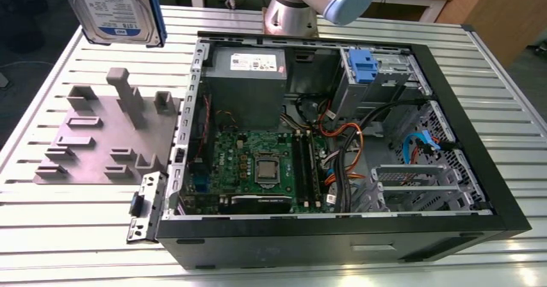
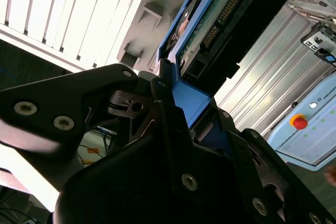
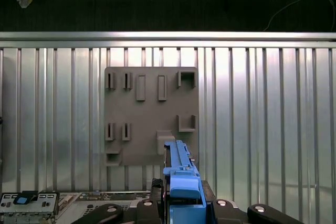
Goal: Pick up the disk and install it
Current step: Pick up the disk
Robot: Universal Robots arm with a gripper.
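The disk (image 1: 120,11), a silver-grey drive with a white-and-blue label and a blue frame, hangs upright in the air at the exterior view's upper left, above the grey fixture plate (image 1: 102,139). In the second wrist view my gripper (image 2: 176,95) is shut on the disk (image 2: 210,19) by its blue carrier, whose green circuit board side shows. In the first wrist view the disk (image 3: 177,166) stands edge-on between the black fingers (image 3: 152,203), with the fixture plate (image 3: 151,114) below it.
The open computer case (image 1: 478,172) lies on the slatted metal table (image 1: 77,236) at the exterior view's right, with a blue latch (image 1: 363,66) at its drive bay. The arm's base (image 1: 295,11) stands behind the case. A control box with a red button (image 2: 299,123) is nearby.
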